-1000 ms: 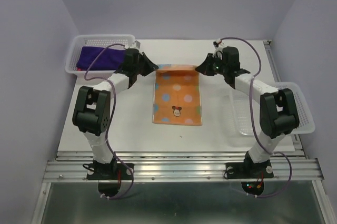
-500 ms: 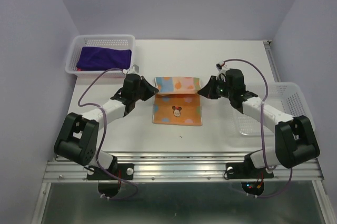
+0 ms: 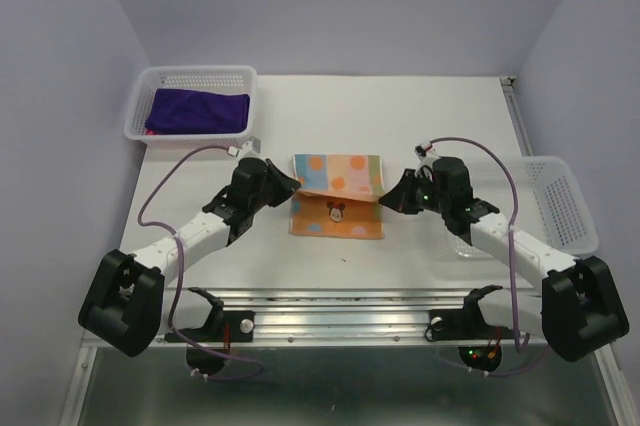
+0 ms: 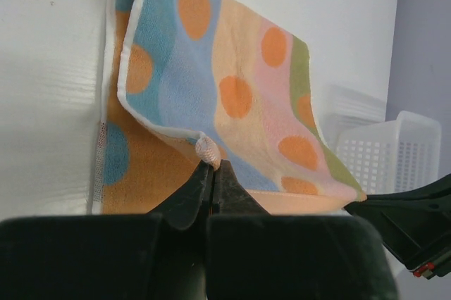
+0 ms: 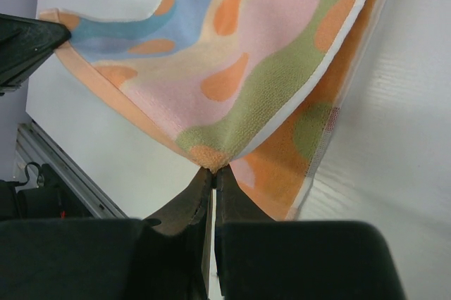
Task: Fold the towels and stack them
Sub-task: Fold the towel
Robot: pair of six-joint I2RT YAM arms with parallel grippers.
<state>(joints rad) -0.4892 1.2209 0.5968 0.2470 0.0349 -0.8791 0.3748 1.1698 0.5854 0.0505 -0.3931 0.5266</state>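
purple towel overhead only; dotted towel everywhere

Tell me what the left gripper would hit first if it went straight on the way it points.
The orange dotted towel: the left gripper is shut on its corner, and the lifted flap lies right ahead. The right gripper looks off to the side of that line, though depth is unclear.
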